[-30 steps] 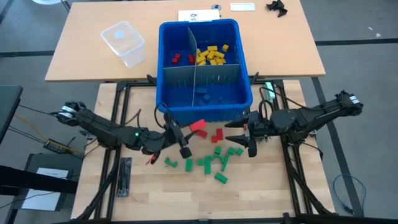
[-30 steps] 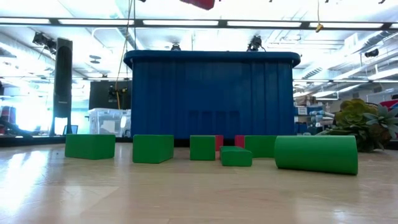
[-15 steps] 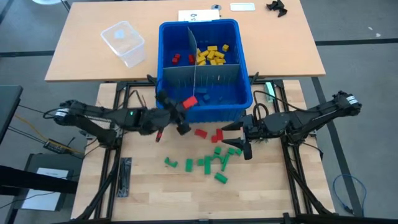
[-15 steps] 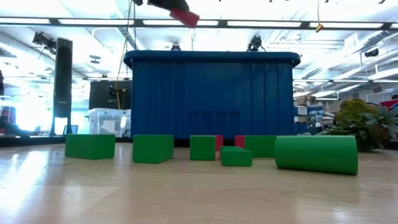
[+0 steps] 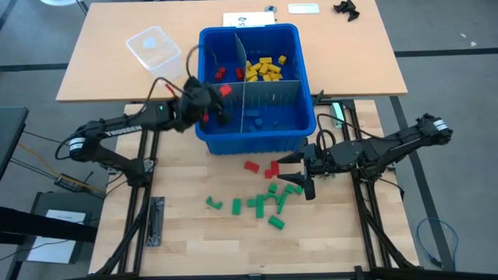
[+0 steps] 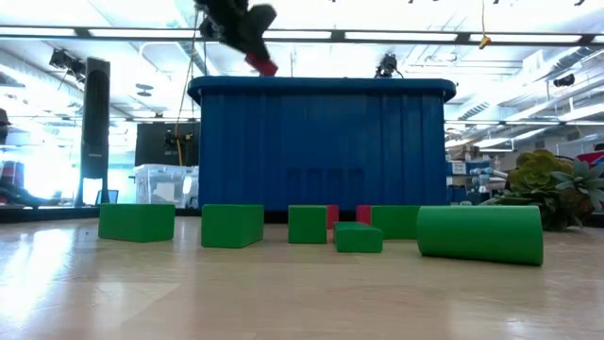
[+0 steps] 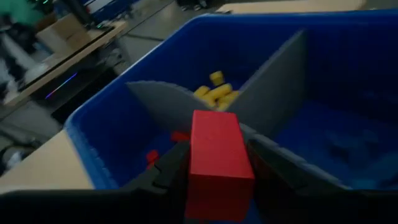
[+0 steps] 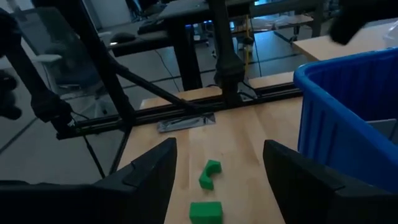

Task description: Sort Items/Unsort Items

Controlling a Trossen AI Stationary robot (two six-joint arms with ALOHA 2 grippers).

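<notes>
My left gripper is shut on a red block above the left side of the blue bin; the low view shows the block just above the rim. More red blocks lie in the bin's far left compartment and yellow ones in the far right one. Loose green blocks and three red blocks lie flat on the wooden table in front of the bin. My right gripper hovers open over them, holding nothing. My left gripper pinches the red block by its two opposite side faces, one finger on each side. The fingers come from the table's left, slanting slightly down. The block sticks out ahead of the fingertips, lifted clear over the bin.
Grey slotted dividers split the bin into compartments; blue blocks lie in the near right one. A clear plastic container stands on the far table left of the bin. In the right wrist view, green blocks lie ahead of the open fingers.
My left gripper has carried the red block up and toward the table's far edge, from over the loose blocks to above the bin's left side, swinging its fingers toward the bin. It has stayed shut on the block, which has stayed clear of everything.
</notes>
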